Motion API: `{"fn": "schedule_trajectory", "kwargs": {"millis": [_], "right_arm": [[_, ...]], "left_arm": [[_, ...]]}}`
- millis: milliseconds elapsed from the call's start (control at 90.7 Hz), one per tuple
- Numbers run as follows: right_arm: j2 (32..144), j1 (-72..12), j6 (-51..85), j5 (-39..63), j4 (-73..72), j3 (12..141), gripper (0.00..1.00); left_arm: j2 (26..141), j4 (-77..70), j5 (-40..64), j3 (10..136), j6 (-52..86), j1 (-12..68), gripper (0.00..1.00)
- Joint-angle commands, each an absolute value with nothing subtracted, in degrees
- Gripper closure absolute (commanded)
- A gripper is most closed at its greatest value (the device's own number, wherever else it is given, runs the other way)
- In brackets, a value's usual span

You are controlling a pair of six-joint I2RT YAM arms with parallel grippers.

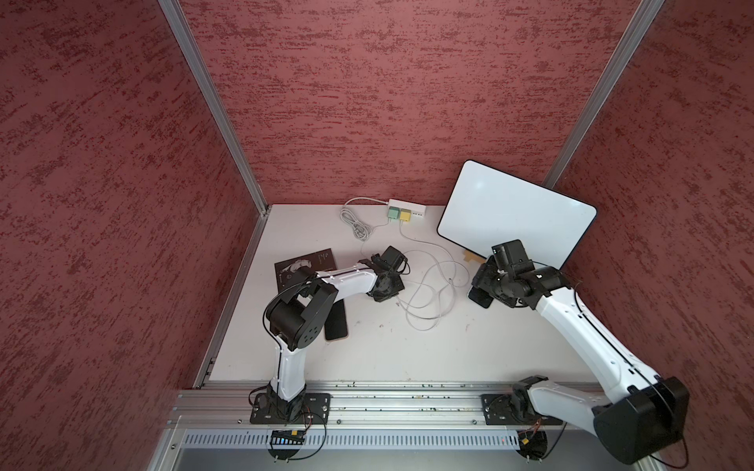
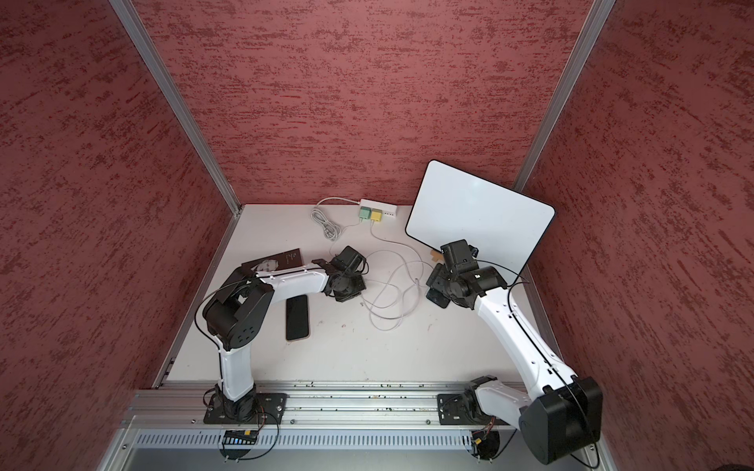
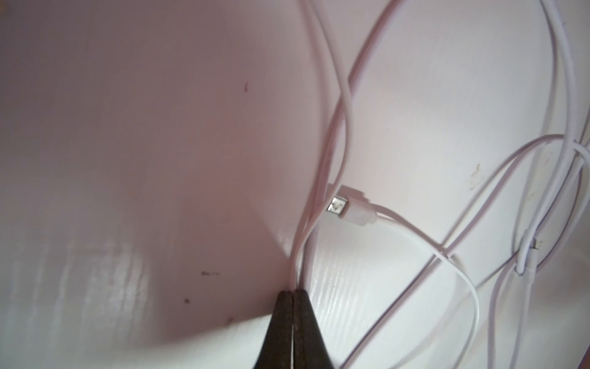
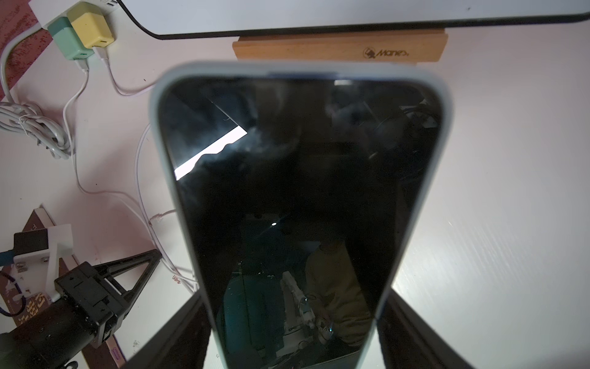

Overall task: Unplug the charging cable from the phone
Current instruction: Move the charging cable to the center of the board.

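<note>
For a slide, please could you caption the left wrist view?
Black fingers pinch a thin white cable near a loose plug.

Cables (image 3: 357, 212) lie looped on the table (image 1: 408, 354), before the power strip (image 1: 416, 207).

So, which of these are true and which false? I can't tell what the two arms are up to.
1. The right pincer grips a phone. True.
2. The left pincer is wide open. False: it is shut on a white cable.
3. The whiteboard lies flat on the table. False: it stands tilted on a wooden stand.
4. A second phone lies on the table. True.
</note>
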State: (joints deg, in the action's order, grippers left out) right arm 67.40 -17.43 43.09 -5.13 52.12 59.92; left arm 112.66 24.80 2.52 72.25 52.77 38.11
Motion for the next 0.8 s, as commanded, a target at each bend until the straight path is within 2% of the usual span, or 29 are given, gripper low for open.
{"fn": "schedule_trajectory", "kwargs": {"millis": [0, 55, 198, 320, 496, 606, 793], "right_arm": [[66.4, -18.0, 43.5, -5.7, 50.5, 60.3, 0.72], [66.4, -18.0, 43.5, -5.3, 50.5, 60.3, 0.72], [66.7, -17.9, 43.2, -4.9, 50.3, 60.5, 0.73], [67.4, -18.3, 43.2, -3.8, 49.5, 60.5, 0.73], [69.2, -20.9, 42.5, -4.0, 49.2, 62.1, 0.74], [70.4, -22.8, 42.2, -4.1, 49.1, 63.4, 0.74], [73.8, -27.5, 42.1, -4.6, 48.5, 66.3, 0.75]], "left_arm": [[114.7, 27.0, 2.9, 74.1, 51.0, 39.0, 0.96], [113.9, 27.1, 2.7, 74.1, 50.7, 39.0, 0.83], [110.3, 28.1, 1.7, 73.1, 49.4, 39.1, 0.6], [106.9, 28.8, 1.3, 71.3, 48.9, 39.2, 0.47], [100.7, 29.1, 0.7, 67.4, 48.5, 39.3, 0.35], [96.6, 30.8, -1.6, 65.5, 47.7, 39.3, 0.24], [88.9, 35.4, -7.2, 61.6, 46.8, 37.9, 0.21]]}}
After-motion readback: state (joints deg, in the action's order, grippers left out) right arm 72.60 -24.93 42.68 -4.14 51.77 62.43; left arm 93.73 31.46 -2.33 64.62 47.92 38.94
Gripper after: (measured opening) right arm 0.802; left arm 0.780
